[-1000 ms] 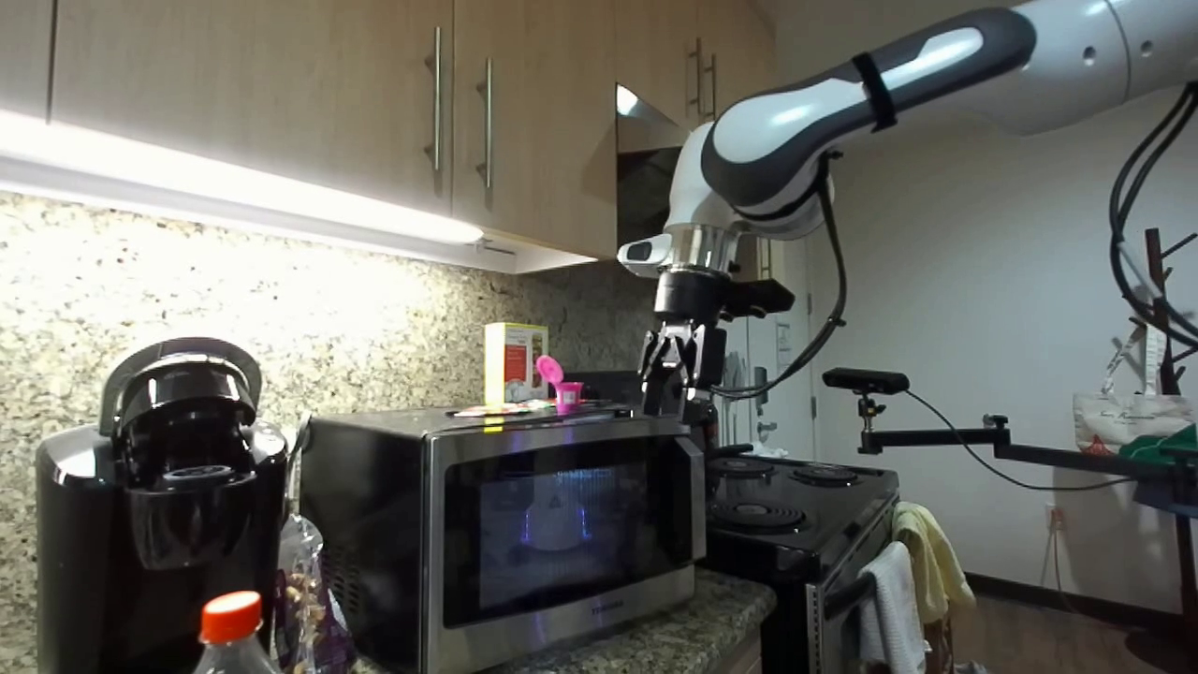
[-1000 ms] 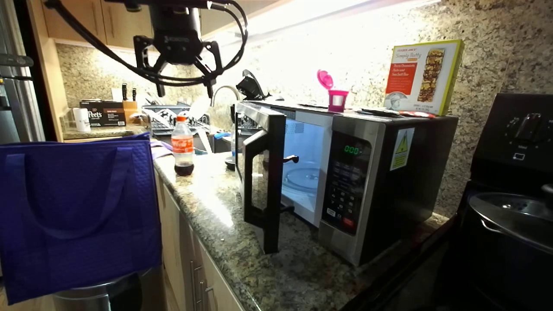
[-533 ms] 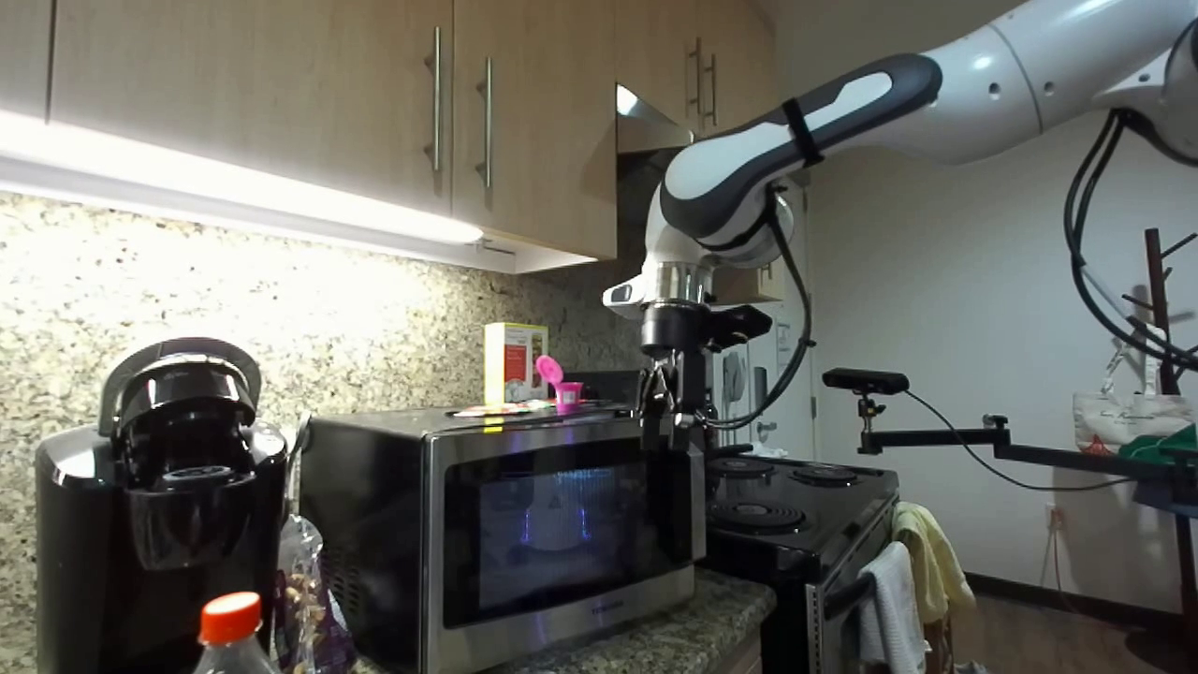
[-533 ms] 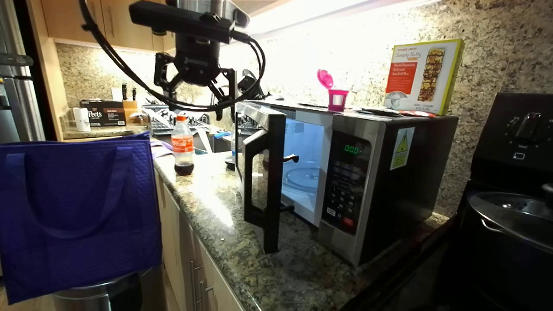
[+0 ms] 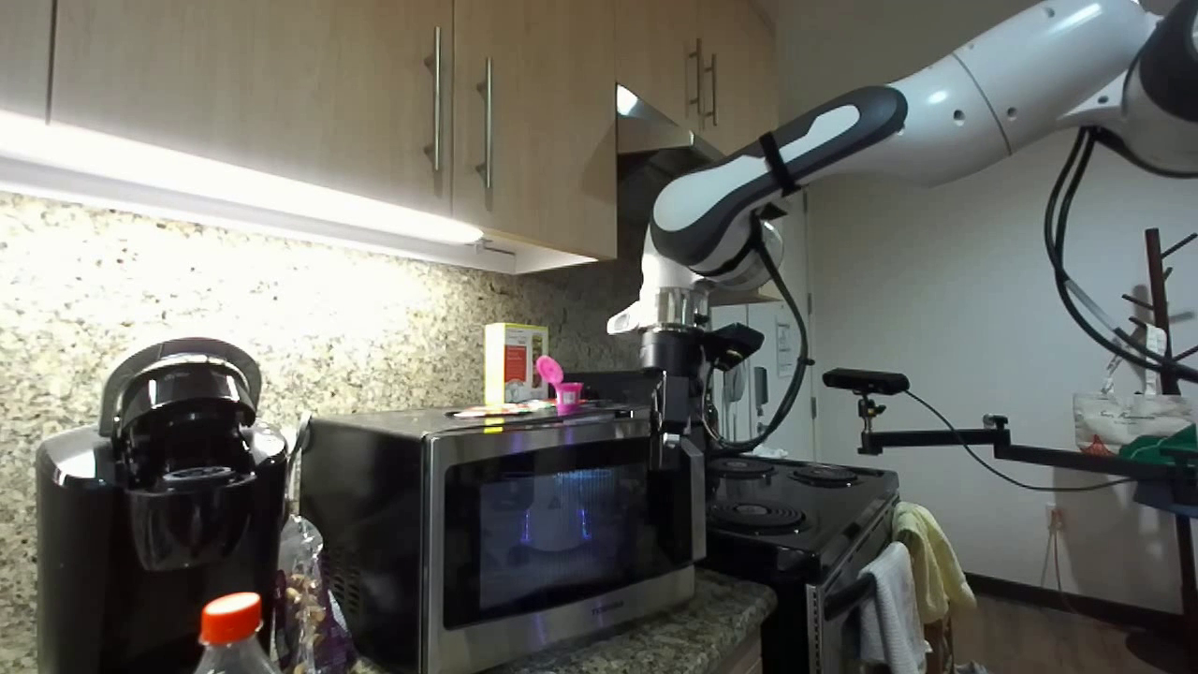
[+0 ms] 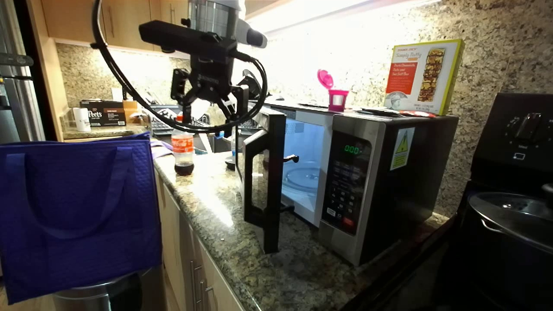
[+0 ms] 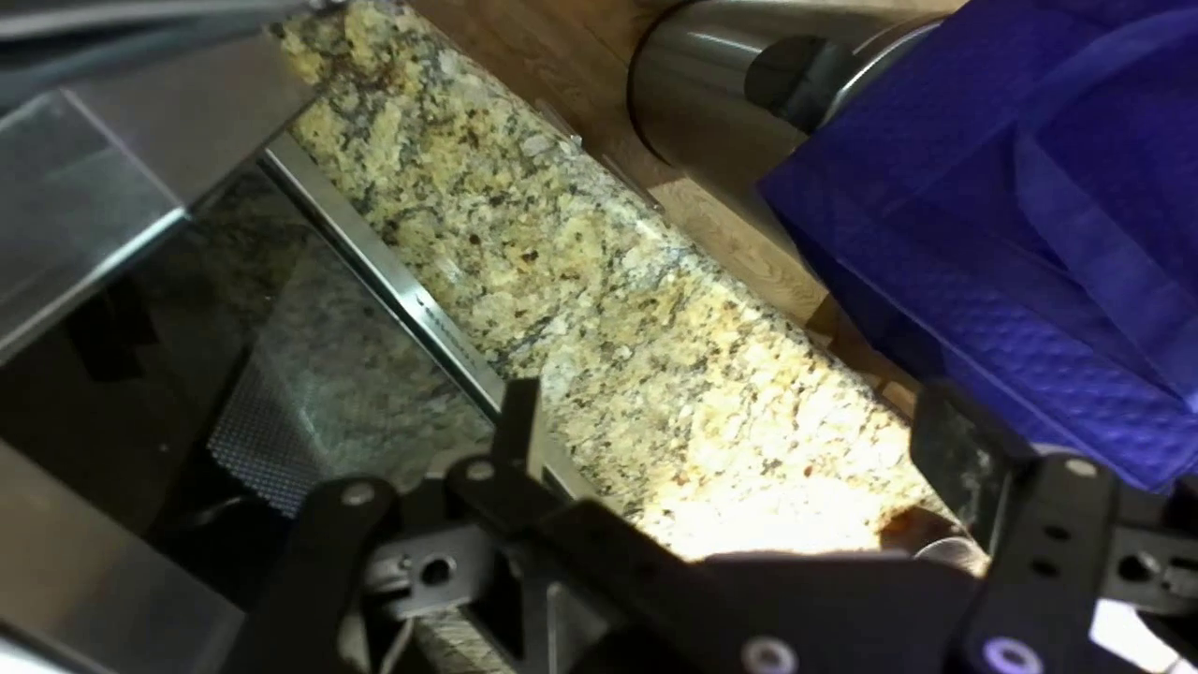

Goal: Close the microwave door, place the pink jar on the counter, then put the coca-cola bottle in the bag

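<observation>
Polished granite makes the counter (image 6: pixel 224 246), throwing back glare. The microwave door (image 5: pixel 562 548) pairs glossy glass with brushed metal. Smooth plastic forms the pink jar (image 6: pixel 338 103) and the coca-cola bottle (image 6: pixel 183 149) (the latter see-through). The bag (image 6: pixel 80 216) is matt, quilted cloth, the coffee maker (image 5: pixel 159 524) shiny plastic, the cabinets (image 5: pixel 281 108) smooth wood with little sheen, the 2 towels (image 5: pixel 891 604) matt cloth.

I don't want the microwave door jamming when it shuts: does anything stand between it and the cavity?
Nothing visible does: in an exterior view only latch hooks on the microwave door jut toward the cavity. The hand is on the outer side; the door hides part of the gap.
</observation>
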Robot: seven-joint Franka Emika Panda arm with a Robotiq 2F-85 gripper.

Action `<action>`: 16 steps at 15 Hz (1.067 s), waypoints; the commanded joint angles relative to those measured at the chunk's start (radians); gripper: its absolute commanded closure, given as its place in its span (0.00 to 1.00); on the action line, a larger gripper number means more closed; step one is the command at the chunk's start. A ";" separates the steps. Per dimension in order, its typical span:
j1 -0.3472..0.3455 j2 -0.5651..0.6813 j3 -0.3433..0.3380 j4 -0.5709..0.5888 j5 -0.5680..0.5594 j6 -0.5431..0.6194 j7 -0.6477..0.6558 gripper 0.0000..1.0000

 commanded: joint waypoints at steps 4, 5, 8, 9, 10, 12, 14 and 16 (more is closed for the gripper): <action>-0.051 0.010 0.027 -0.001 -0.001 0.212 0.193 0.00; -0.053 0.014 0.028 0.001 0.001 0.243 0.201 0.00; -0.059 0.028 0.028 0.009 -0.001 0.311 0.217 0.00; -0.062 0.035 0.028 0.016 0.002 0.322 0.212 0.00; -0.064 0.039 0.029 0.018 0.005 0.340 0.205 0.00; -0.066 0.048 0.031 0.025 0.011 0.354 0.194 0.00; -0.065 0.047 0.035 0.016 0.014 0.410 0.160 0.00; -0.064 0.057 0.041 -0.004 -0.011 0.580 0.123 0.00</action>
